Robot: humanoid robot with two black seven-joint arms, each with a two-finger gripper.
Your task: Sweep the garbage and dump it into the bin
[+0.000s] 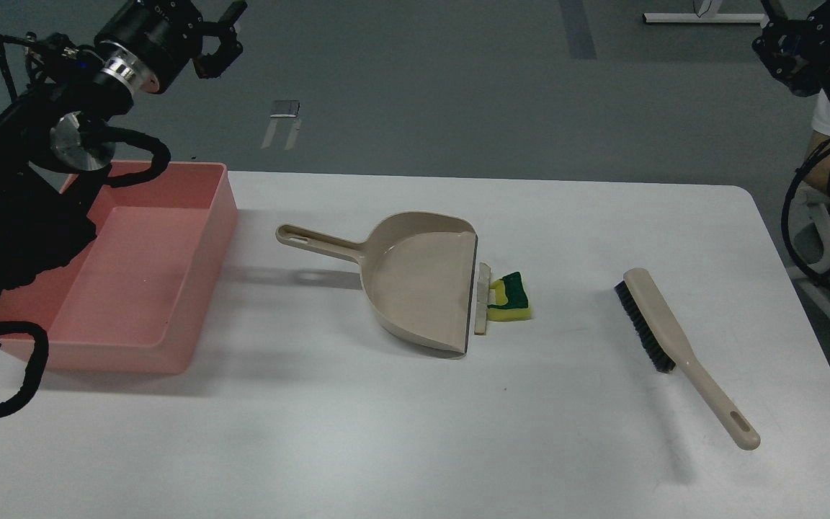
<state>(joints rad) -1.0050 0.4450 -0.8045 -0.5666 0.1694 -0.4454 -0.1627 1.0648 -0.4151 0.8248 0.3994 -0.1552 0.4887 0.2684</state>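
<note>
Garbage beside beige dustpan [415, 277], at its lip: yellow sponge piece [512, 299] with dark green top, touching white bread wedge [483, 299], tan-crusted. Pink bin [199, 288] well left of dustpan. Left gripper [217, 43] fingers apart, holding nothing. Right gripper [782, 54] state unclear.

- No text, label, brand, number or sign can be read anywhere in the head view.
- The left arm's wrist housing [163, 21], above the pink bin [199, 238], carries faint pale marks, too small and blurred to make out.
</note>
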